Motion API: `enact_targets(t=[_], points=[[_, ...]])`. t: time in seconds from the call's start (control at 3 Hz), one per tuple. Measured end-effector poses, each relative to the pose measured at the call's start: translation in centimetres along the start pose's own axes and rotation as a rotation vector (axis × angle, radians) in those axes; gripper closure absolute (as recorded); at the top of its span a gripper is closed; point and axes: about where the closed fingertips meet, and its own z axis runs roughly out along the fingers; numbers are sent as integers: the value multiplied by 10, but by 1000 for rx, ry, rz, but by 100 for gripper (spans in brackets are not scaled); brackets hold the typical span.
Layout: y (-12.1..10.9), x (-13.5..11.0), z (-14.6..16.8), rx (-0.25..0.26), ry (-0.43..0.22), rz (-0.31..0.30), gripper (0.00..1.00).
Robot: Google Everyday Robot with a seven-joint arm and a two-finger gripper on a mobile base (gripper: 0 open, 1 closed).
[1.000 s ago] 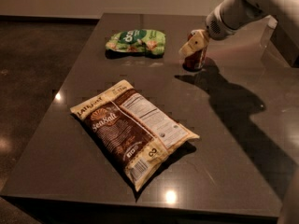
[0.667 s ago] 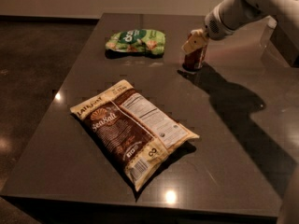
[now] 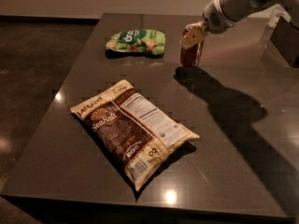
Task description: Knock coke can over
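Note:
The coke can (image 3: pixel 188 56), small and dark red-brown, is held upright just above the dark table (image 3: pixel 233 139) at the far right, just right of the green snack bag (image 3: pixel 136 41). My gripper (image 3: pixel 193 35) reaches in from the upper right on the white arm (image 3: pixel 233 3). It sits at the can's top, overlapping its upper part and hiding the rim.
A large brown sea-salt chip bag (image 3: pixel 133 130) lies flat in the middle of the table. A dark object (image 3: pixel 285 38) stands at the far right edge. The arm's shadow falls across the right side of the table.
My gripper has shifted slightly left at the can's top. The can appears to have moved slightly left with it and is lifted slightly, still upright.

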Motion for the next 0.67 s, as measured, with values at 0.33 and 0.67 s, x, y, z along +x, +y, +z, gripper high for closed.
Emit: enact_targets(t=[0.33, 0.67], points=[[17, -10, -23, 2, 82, -106, 100], [36, -10, -31, -41, 222, -217, 100]])
